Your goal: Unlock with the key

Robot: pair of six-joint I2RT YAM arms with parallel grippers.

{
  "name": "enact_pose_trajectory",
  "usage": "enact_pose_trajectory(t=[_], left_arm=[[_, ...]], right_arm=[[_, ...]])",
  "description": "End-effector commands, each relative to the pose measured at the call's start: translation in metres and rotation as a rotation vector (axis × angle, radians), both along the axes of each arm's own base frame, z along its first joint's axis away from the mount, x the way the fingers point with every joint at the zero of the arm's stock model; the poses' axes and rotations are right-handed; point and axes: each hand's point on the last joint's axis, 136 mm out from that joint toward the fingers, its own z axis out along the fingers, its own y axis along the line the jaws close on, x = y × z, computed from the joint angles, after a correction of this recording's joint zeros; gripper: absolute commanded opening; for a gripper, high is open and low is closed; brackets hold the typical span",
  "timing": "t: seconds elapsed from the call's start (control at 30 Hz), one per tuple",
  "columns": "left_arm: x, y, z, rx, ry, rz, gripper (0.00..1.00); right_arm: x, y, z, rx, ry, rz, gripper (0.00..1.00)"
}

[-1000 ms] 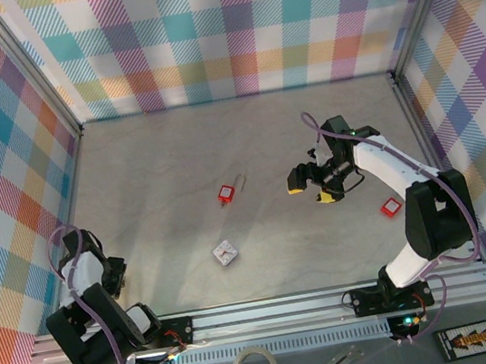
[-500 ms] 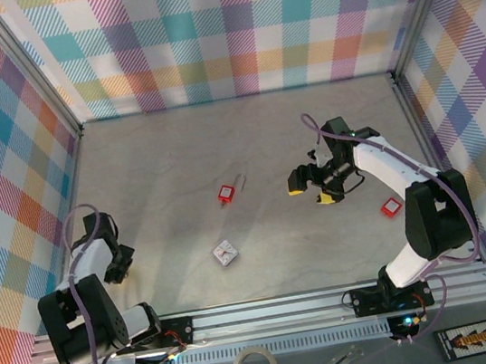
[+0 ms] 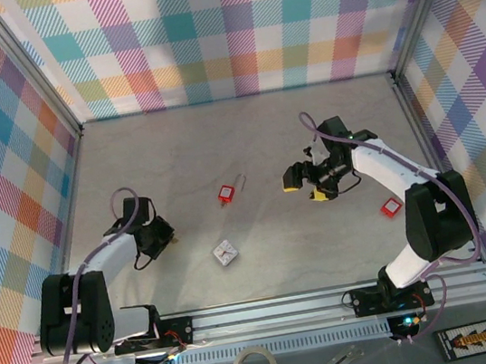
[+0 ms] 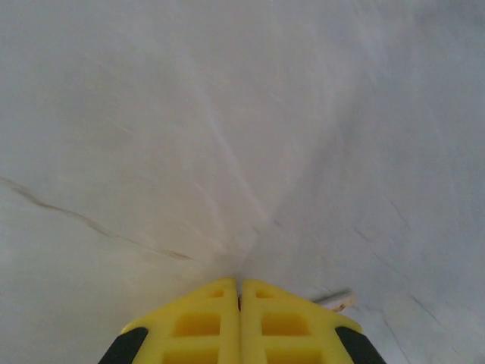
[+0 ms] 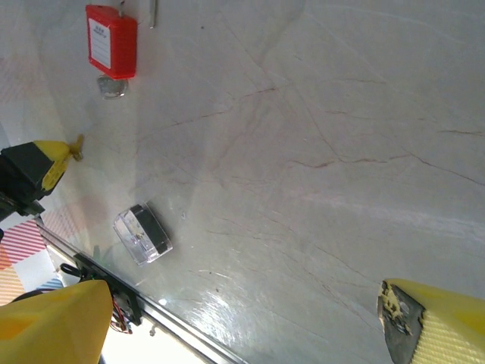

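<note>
Though left fingers tight together, right fingers wide apart near red padlock.

padlock shackle cut off, table blurred

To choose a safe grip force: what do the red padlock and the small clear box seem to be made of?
Red padlock: the body looks like matt red plastic, evenly coloured with a white label. Its thin grey shackle is probably metal.
Small clear box: probably glossy transparent plastic, as it shows bright glints and a dark part inside.
</note>
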Motion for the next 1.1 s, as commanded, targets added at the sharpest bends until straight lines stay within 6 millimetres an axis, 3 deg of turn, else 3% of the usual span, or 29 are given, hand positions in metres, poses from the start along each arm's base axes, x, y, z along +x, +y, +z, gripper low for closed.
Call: enact_pose_trajectory(t=[0.0, 0.23, 0.4, 0.7, 0.9, 1.07], left_arm=[[0.010, -0.027, 0.014, -0.084, -0.030, -0.081, 0.00], [0.010, -0.037, 0.033, -0.088, -0.041, -0.108, 0.00], [0.010, -0.050, 0.060, -0.113, -0.100, -0.141, 0.00], [0.022, -0.094, 0.112, -0.183, -0.223, -0.207, 0.00], [0.030, -0.127, 0.144, -0.184, -0.353, -0.287, 0.00], [0.040, -0.162, 0.164, -0.188, -0.509, -0.371, 0.00]], right_arm=[[0.000, 0.012, 0.000, 0.036, -0.002, 0.008, 0.90], [-0.002, 0.018, -0.008, 0.034, 0.007, 0.024, 0.90], [-0.002, 0.033, -0.004, 0.065, 0.002, 0.044, 0.90], [0.021, 0.103, 0.033, 0.317, -0.016, 0.044, 0.91], [0.039, 0.127, 0.058, 0.485, 0.056, -0.072, 0.90], [0.044, 0.139, 0.066, 0.599, 0.179, -0.164, 0.91]])
